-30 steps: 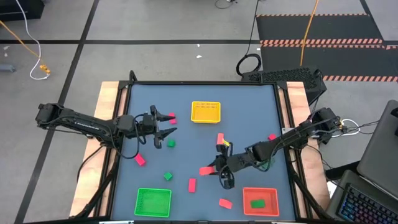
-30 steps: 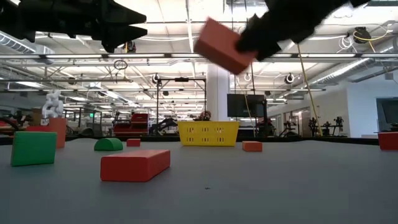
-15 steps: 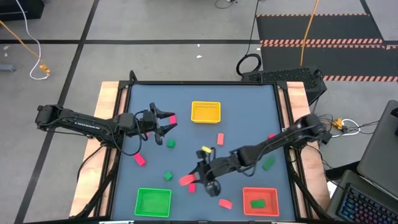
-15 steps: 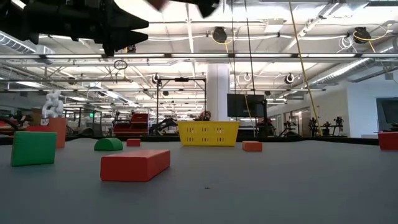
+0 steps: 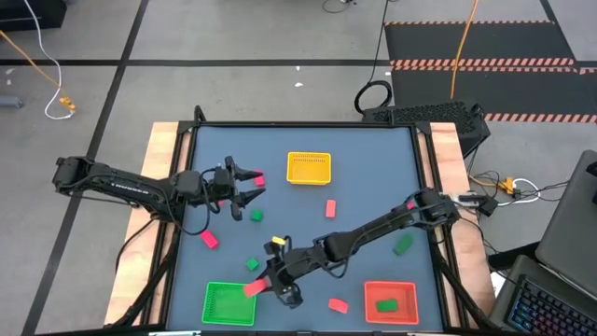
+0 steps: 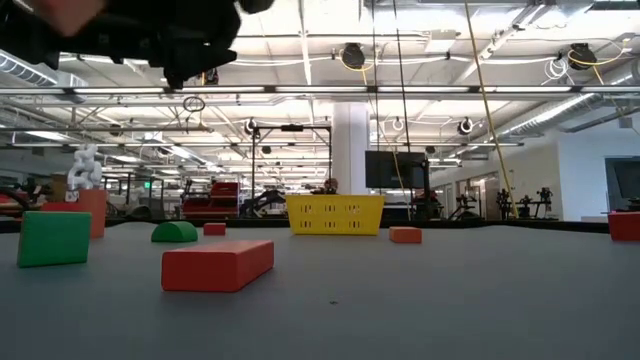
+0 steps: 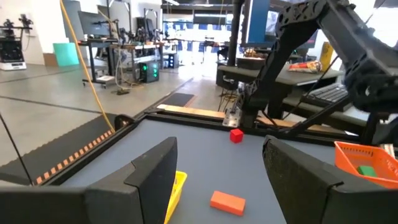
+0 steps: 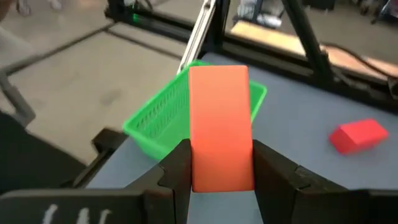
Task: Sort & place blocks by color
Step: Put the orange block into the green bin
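My right gripper [image 5: 262,286] reaches across the table from the right and is shut on a salmon-orange block [image 5: 253,288], a short bar. The bar hangs over the right far corner of the green basket [image 5: 227,305], near the table's front edge. My left gripper [image 5: 250,187] hovers open at the left, near a pink block [image 5: 258,179] and a green block [image 5: 256,216]. Other blocks lie flat on the table: pink-red [image 5: 210,240], green [image 5: 252,264], salmon [image 5: 329,207] and salmon [image 5: 338,304]. My right gripper pinches the bar's two long sides [image 8: 194,163] between its two fingers [image 8: 178,168], at the bar's near end. The fingers lie along the bar and come from the table's right, slanting a little down. The bar sticks out ahead of them, lifted clear.
The yellow basket [image 5: 309,168] stands at the far middle. The red basket [image 5: 407,289] at the near right holds a green block [image 5: 385,304]. Another green block [image 5: 403,245] and a pink one [image 5: 408,204] lie at the right, under my right arm's reach.
My right gripper has carried the salmon-orange bar from the table's middle toward the left and the near edge, as far as the green basket's corner, rolling somewhat on the way. The bar has stayed in its fingers and clear of the table.
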You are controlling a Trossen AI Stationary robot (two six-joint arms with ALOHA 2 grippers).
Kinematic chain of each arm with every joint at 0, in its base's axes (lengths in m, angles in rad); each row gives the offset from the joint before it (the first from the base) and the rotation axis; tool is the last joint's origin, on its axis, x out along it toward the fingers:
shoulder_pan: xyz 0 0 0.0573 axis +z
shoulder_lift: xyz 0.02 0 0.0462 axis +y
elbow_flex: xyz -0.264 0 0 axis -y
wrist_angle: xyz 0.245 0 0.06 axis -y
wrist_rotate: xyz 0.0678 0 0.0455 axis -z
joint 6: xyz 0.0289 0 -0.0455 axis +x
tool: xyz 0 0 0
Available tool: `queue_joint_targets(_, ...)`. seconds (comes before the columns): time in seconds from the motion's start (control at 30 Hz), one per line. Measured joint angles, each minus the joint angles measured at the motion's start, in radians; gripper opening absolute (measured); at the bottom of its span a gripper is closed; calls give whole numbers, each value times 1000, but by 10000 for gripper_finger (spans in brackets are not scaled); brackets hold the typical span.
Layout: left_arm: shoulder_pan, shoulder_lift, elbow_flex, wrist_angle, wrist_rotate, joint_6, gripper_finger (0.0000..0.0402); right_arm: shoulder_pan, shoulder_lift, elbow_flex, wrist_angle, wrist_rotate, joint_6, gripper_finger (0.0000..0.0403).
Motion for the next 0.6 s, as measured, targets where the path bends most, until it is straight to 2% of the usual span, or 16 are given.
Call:
queue_joint_targets(0.1,-8,-2,0,-1,0,0,237,-1,25,0,82,-35,5,121)
queue_joint_targets(0.23,-16,-2,0,-8,0,-9,237,-1,25,0,103,-42,8,121)
queue_joint_targets(0.4,-40,-2,0,1,14,-34,237,-4,18,1,34,-34,-2,121)
queue_joint_targets(0.47,-71,-12,0,19,65,-16,237,-7,-1,1,-43,28,-4,121)
queue_joint_targets(0.6,-164,-54,0,74,107,64,237,-17,-79,-2,-234,259,-27,121)
